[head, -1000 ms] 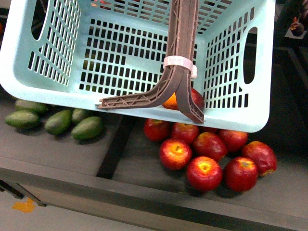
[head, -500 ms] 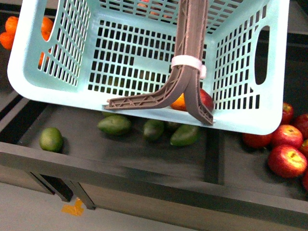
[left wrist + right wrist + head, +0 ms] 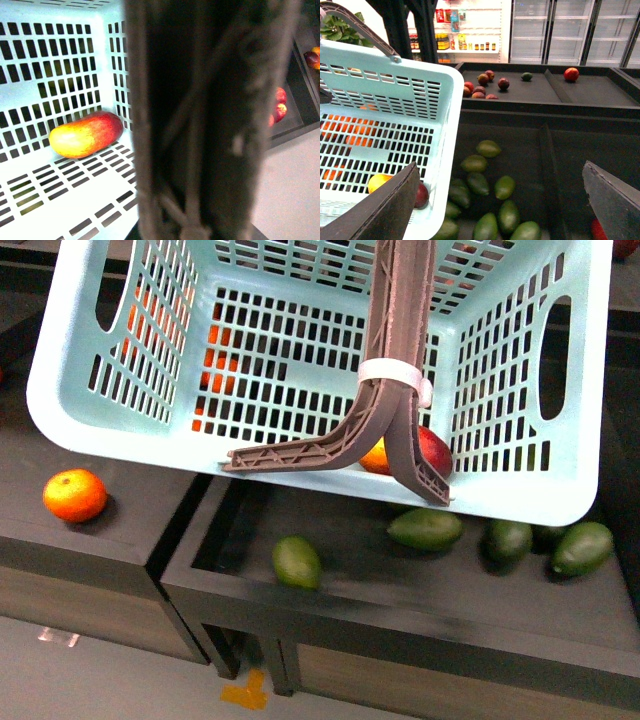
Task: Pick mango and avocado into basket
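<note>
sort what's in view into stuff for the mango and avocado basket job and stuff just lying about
For the job:
- basket
- mango, already lying in the basket
- avocados on the dark shelf below it

Just lying about:
- orange on the neighbouring shelf
- more oranges seen through the basket slots
- dark red fruit on a farther shelf

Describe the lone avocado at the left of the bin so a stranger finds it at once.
Find the mint-teal basket filling the top of the front view; beneath it runs a dark display bin holding green fruit. The lone avocado lies near the bin's left end. The other avocados sit grouped to its right, and it looks rounder and paler green than they do.
</note>
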Action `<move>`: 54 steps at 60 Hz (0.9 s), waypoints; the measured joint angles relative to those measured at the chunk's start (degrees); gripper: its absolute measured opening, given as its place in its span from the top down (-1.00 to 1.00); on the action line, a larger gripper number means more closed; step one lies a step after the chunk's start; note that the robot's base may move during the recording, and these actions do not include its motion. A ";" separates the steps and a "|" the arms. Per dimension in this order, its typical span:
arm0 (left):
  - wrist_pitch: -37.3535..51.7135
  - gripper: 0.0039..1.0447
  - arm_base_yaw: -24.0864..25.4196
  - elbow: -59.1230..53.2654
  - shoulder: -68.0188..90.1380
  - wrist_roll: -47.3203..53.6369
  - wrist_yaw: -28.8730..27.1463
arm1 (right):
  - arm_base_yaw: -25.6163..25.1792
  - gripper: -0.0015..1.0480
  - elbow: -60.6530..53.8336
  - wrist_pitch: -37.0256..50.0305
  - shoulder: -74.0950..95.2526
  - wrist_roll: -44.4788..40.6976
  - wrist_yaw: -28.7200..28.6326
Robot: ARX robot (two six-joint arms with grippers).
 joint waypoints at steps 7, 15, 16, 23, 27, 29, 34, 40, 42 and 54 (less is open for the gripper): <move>0.00 0.91 0.55 0.00 0.02 0.09 -0.39 | -0.04 -0.85 -0.02 0.04 0.09 -0.07 -0.44; 0.00 0.91 1.14 0.00 0.00 0.26 -1.51 | 0.04 -0.85 -0.02 -0.09 0.15 -0.04 -0.20; 0.00 0.91 1.11 0.00 0.00 0.33 -1.86 | 0.04 -0.85 -0.02 -0.07 0.17 -0.09 -0.22; -0.07 0.91 0.90 0.00 0.00 0.24 -1.88 | 0.04 -0.85 -0.02 -0.02 0.09 -0.04 -0.22; -0.07 0.91 0.81 0.00 0.00 0.17 -1.64 | 0.04 -0.85 -0.02 -0.02 0.07 -0.04 -0.20; -0.07 0.91 0.74 0.00 0.00 0.24 -1.38 | 0.04 -0.85 -0.02 -0.02 0.07 -0.04 -0.17; -0.07 0.91 0.42 0.00 0.00 0.31 -0.09 | 0.04 -0.85 -0.02 -0.02 0.09 -0.07 -0.17; -0.07 0.91 -0.11 0.00 0.00 0.15 0.87 | 0.22 -0.85 0.02 -0.28 0.13 0.26 0.48; -0.07 0.91 -0.35 0.00 0.00 0.13 1.07 | 0.98 -0.85 0.35 -2.49 0.57 2.60 4.61; -0.07 0.91 -0.37 0.00 0.00 0.15 0.07 | -3.65 -0.85 4.28 4.35 15.61 10.71 7.65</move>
